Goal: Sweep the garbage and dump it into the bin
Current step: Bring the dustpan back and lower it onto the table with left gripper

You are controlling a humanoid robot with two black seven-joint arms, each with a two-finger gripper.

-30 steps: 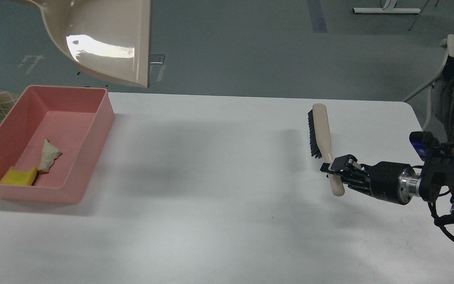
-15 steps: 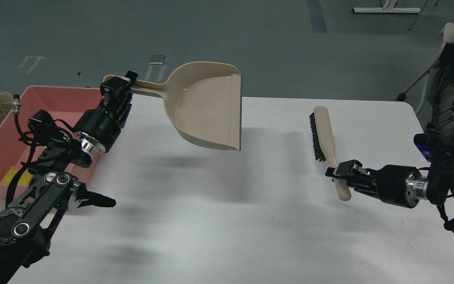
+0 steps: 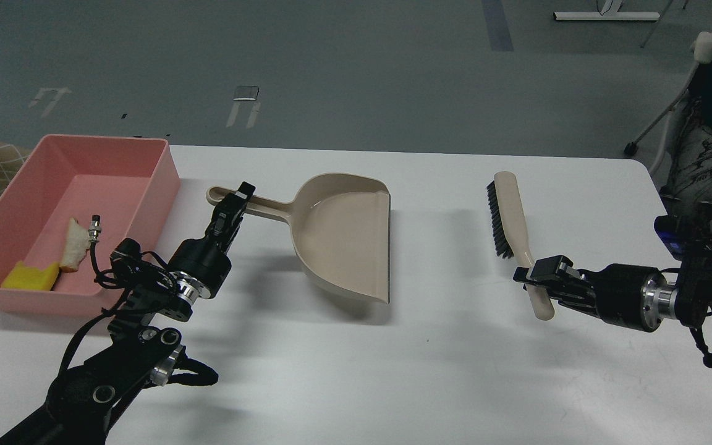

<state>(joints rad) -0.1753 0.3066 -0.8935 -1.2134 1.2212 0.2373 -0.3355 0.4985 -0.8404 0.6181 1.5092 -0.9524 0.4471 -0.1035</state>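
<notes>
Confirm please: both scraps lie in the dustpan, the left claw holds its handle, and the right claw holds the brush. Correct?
Not quite. In the head view the dustpan is empty; the sponge chunk and crust strip lie in the pink bin. The left claw and right claw with the brush are as stated.

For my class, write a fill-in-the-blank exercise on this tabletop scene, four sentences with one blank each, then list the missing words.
1. The yellow sponge chunk and the crust strip lie inside the ____ bin.
2. The left pincer grips the dustpan by its ____.
3. The right pincer holds the ____ by its handle.
4. The bristles of that tool are ____ in colour.

Missing words: pink; handle; brush; black
</notes>
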